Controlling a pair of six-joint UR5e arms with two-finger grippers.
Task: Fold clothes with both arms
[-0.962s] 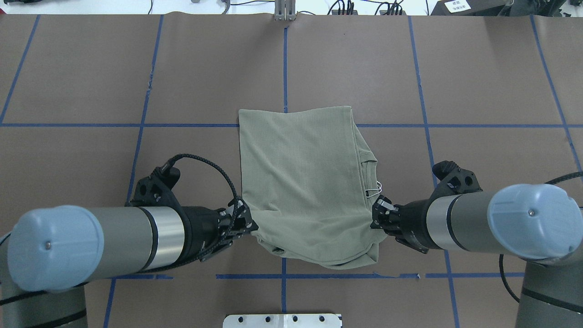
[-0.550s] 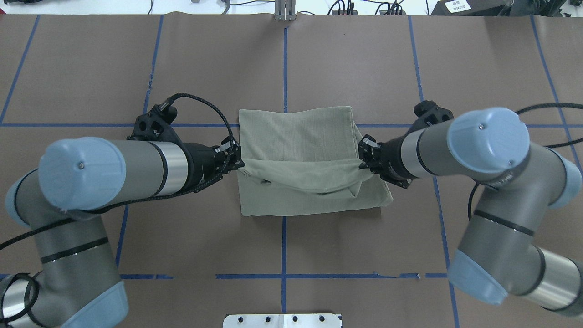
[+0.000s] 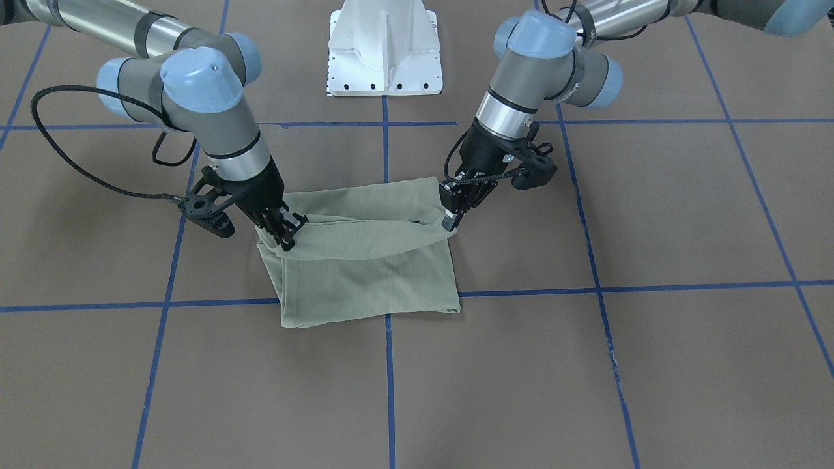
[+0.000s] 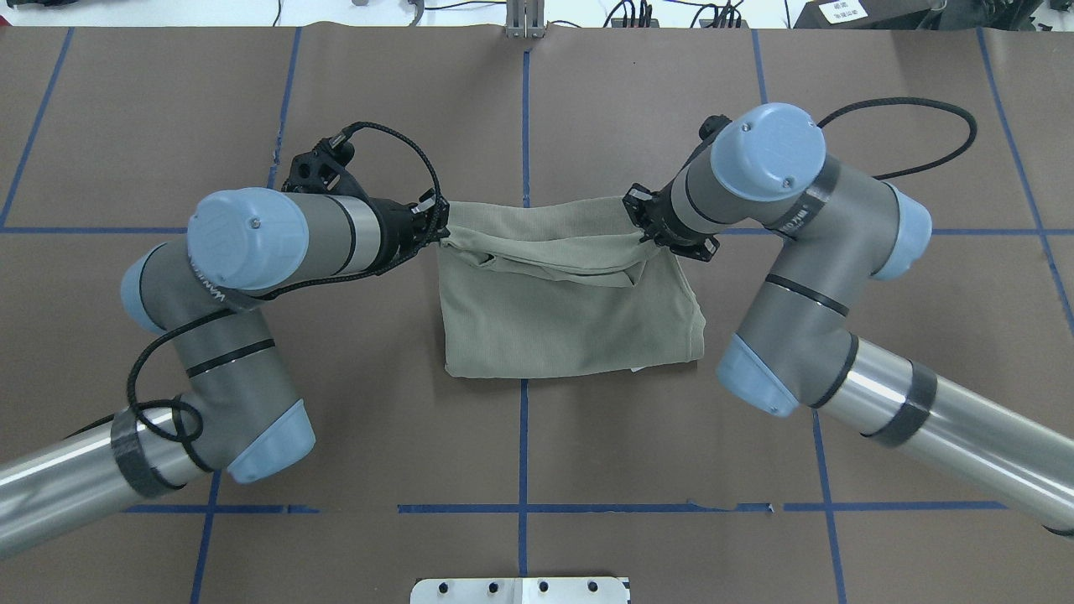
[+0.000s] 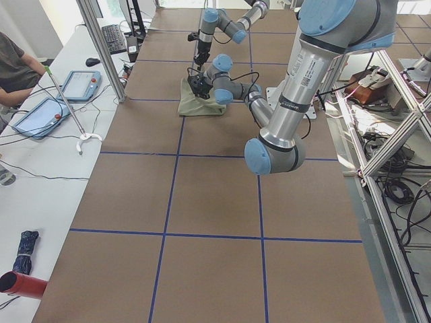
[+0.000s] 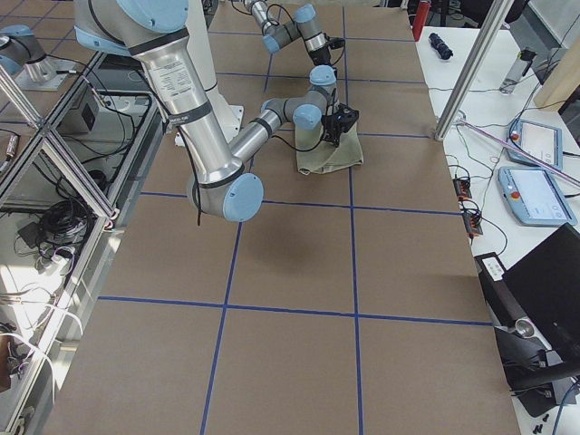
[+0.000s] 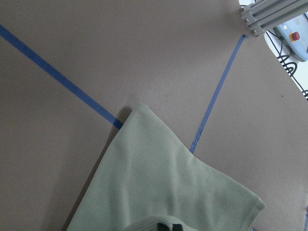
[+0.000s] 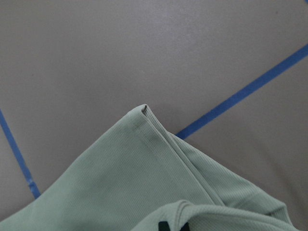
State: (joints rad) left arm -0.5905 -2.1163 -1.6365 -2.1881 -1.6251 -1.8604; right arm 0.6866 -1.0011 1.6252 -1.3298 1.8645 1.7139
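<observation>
Left gripper (image 4: 440, 231) and right gripper (image 4: 642, 220), seemingly tight on the lifted edge of the shirt (image 4: 570, 327); broad table (image 4: 671, 436) all around.

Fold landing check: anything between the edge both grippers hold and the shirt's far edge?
Nothing visible. The left gripper and right gripper pinch the shirt by its lifted edge, close to the far edge. Beneath lies only the shirt's own lower layer, with the table beyond.

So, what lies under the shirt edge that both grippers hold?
Under it lies the shirt itself, its lower layers flat on the table. What is between the layers is covered.
</observation>
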